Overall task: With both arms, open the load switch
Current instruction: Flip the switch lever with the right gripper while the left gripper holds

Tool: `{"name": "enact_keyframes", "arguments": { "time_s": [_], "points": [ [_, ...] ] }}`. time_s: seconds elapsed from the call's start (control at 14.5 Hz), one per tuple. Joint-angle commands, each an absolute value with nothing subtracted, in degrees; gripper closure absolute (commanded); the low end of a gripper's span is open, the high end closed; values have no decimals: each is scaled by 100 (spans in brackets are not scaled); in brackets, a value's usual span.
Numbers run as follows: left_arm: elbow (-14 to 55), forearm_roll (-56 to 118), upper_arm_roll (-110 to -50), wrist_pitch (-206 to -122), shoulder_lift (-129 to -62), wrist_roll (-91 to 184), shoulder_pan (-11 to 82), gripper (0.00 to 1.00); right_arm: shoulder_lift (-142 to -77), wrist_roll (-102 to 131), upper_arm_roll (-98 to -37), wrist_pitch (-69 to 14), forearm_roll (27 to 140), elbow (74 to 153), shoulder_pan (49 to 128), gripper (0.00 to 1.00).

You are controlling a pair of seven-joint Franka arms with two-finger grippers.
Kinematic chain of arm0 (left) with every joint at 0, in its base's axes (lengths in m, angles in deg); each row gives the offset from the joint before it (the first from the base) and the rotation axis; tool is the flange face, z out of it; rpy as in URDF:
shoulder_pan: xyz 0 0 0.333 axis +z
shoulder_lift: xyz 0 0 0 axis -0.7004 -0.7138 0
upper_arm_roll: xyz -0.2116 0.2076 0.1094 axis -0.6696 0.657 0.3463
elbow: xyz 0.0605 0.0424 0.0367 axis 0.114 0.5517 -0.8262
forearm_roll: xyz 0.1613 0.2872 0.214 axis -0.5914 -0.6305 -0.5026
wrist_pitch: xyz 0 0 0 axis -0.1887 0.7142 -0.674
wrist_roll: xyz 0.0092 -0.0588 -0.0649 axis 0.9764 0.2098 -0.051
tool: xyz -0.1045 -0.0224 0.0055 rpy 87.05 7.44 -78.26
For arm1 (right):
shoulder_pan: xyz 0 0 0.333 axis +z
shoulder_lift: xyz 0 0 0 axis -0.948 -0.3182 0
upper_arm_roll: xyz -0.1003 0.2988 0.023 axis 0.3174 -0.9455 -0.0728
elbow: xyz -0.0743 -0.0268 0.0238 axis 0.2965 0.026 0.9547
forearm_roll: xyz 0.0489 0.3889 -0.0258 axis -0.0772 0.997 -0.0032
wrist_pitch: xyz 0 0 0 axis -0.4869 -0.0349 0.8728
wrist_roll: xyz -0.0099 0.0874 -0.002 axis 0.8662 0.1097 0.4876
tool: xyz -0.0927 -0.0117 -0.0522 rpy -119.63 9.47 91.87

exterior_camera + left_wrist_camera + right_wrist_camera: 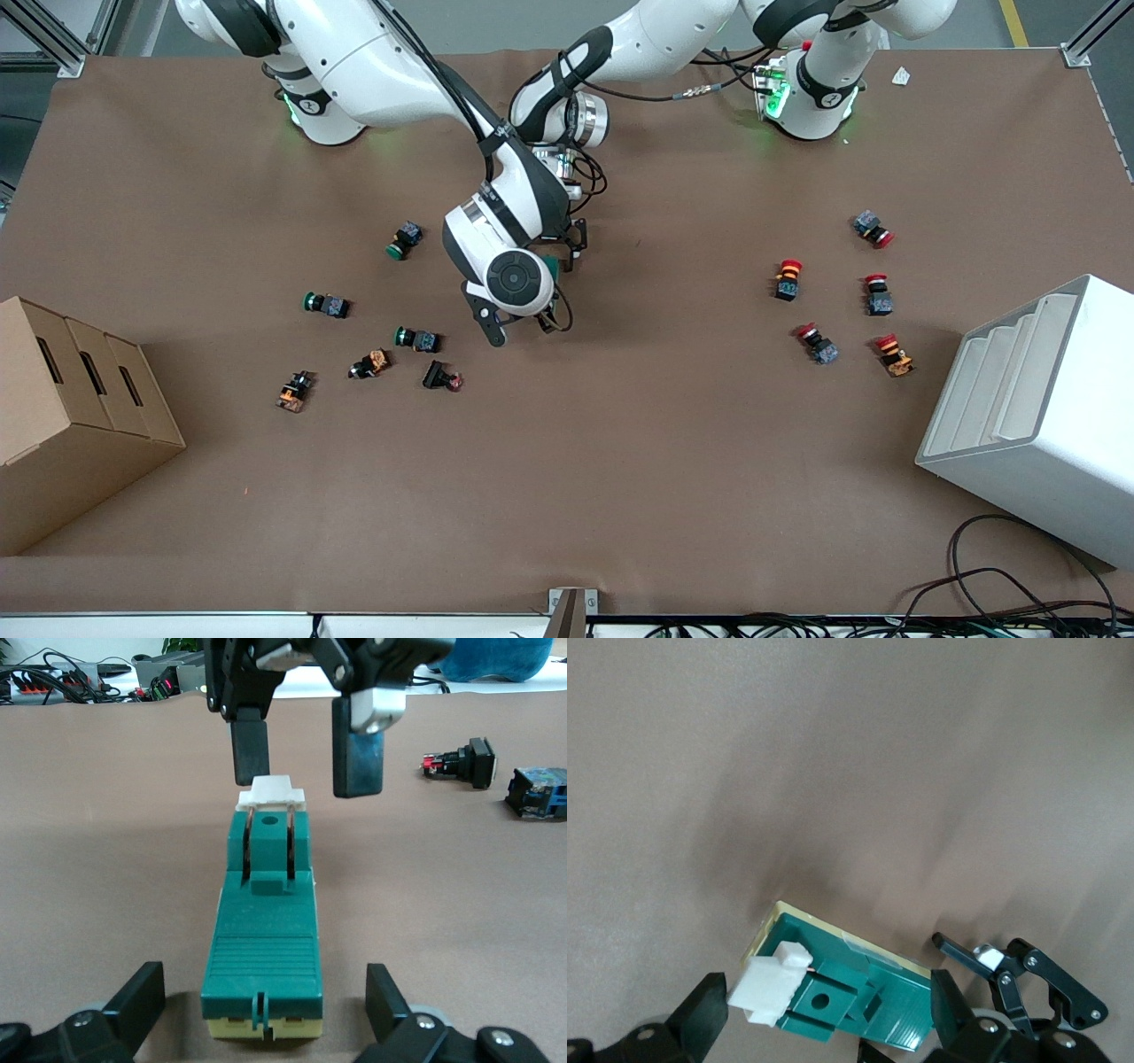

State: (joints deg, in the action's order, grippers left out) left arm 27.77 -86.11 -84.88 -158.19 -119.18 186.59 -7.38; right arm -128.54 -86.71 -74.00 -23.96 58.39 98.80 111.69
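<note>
The load switch (552, 266) lies flat mid-table, mostly hidden under the right arm's wrist in the front view. In the left wrist view the load switch (266, 930) is a dark green block on a cream base, with its white tab (272, 794) at the end away from that camera. My left gripper (266, 997) is open, its fingers on either side of the block's plain end and not touching it. My right gripper (301, 753) hangs open over the white tab. In the right wrist view the right gripper (828, 1014) straddles the tab end of the load switch (859, 992).
Green-capped push buttons (326, 305) lie scattered toward the right arm's end. Red-capped ones (788, 279) lie toward the left arm's end. A cardboard box (71, 416) and a white stepped rack (1036, 416) stand at the two ends. Cables (1019, 594) hang at the table edge.
</note>
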Motion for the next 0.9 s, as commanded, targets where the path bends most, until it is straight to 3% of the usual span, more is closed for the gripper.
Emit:
{"name": "enact_keyframes", "arguments": {
  "time_s": [0.0,0.83],
  "points": [
    [2682,-8618,-8485,-15810,-12098,18680,-793,0,-12854,-8663,-7362,-2011,5787,9880,11346,0],
    [2691,-8583,-8493,-15617,-12080,18689,-793,0,-12810,-8672,-7432,-991,5796,9686,11626,0]
  ]
}}
